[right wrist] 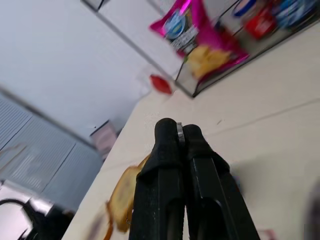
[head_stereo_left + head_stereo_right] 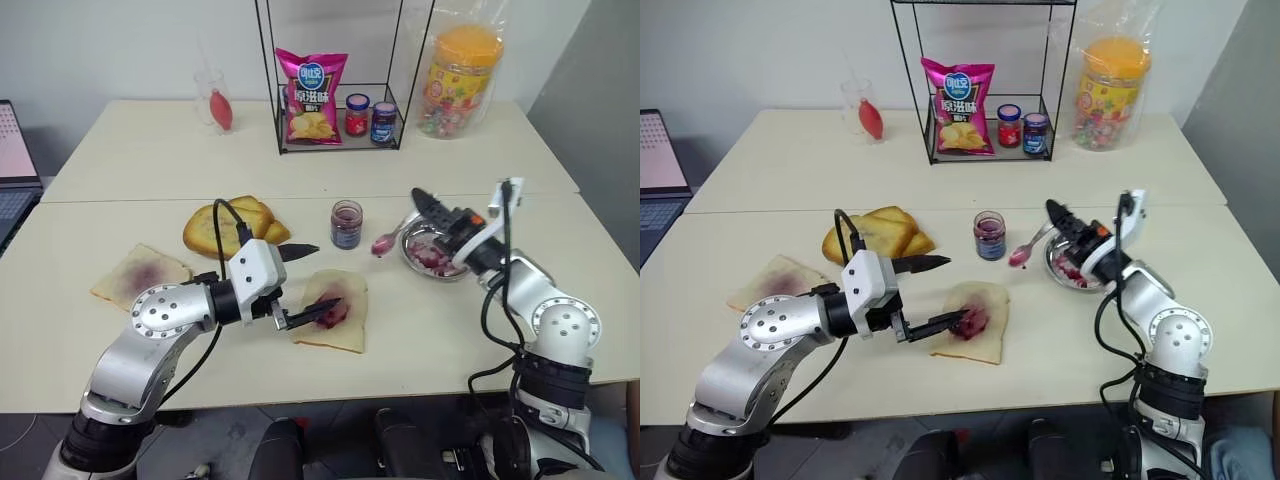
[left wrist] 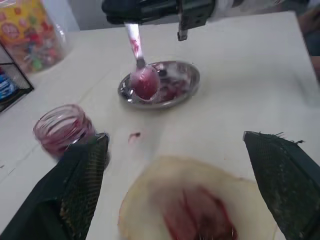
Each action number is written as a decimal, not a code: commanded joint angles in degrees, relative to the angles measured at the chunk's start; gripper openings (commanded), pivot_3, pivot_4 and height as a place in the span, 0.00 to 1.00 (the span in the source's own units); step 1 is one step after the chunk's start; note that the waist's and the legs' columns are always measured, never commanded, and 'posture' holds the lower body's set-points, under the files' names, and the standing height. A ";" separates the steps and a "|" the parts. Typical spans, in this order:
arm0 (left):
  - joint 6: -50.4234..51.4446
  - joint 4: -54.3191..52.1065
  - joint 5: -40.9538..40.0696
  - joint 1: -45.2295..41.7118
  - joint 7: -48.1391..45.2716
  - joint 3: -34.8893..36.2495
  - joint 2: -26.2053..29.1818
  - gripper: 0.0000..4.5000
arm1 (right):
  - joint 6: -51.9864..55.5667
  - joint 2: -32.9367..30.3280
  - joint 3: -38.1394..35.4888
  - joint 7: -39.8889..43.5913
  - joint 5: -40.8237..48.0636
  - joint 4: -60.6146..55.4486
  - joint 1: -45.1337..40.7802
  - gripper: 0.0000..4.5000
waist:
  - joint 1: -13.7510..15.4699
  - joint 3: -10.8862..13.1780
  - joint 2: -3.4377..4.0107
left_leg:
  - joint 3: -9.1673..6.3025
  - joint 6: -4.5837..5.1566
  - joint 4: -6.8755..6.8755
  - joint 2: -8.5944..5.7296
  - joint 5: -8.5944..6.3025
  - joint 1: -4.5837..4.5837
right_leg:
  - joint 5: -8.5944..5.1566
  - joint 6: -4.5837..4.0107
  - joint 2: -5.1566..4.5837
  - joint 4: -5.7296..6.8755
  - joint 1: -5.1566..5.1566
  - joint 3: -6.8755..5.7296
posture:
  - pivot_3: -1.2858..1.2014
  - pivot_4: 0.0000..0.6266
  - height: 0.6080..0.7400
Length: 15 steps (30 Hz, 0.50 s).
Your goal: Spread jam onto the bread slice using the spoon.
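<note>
The table (image 2: 120,190) stretches wide, and over its near half the left gripper (image 2: 307,283) hangs with fingers spread, nothing between them, one fingertip above the bread slice (image 2: 345,335), which lies flat with a purple smear at its centre. Off to the right, the right gripper (image 2: 422,200) is clamped on the spoon (image 2: 388,241) handle, its jam-coated bowl hanging between the jam (image 2: 346,224) jar and the little metal dish (image 2: 432,262).
</note>
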 commanded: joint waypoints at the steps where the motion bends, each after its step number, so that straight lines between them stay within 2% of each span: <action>1: 4.03 -0.33 -0.02 -7.51 1.62 -4.57 -3.05 1.00 | -5.48 -2.42 -4.34 -0.38 -1.64 0.49 1.32 0.00 | 0.16 0.00 0.00 | -0.01 0.00 0.00 0.00 0.00 0.00 | 0.01 -0.02 0.01 0.02 0.00 -0.02 | 0.52 0.24 1.00; 6: 6.92 2.24 2.10 -14.51 1.72 -11.07 -6.33 1.00 | -12.40 -2.21 -6.83 0.55 -4.94 6.29 2.41 0.00 | -0.16 0.00 0.01 | 0.01 0.00 0.01 0.02 0.01 0.07 | -0.01 0.01 0.06 0.07 0.02 0.04 | 0.52 0.24 1.00; 11: 6.47 4.02 4.18 -16.80 1.08 -13.92 -7.07 1.00 | -16.10 -2.15 -6.19 2.91 -7.35 10.18 2.84 0.00 | -0.32 0.00 0.04 | 0.03 0.02 0.02 0.02 0.02 0.09 | 0.00 0.01 0.09 0.10 0.02 0.07 | 0.52 0.24 1.00; 15: 5.93 7.21 5.25 -18.79 1.53 -15.98 -10.19 1.00 | -21.66 -1.07 -5.16 6.52 -11.36 16.81 2.51 0.00 | -0.01 0.01 0.05 | 0.03 0.02 0.02 0.02 0.02 0.08 | 0.01 -0.01 0.09 0.07 0.04 0.07 | 0.52 0.24 1.00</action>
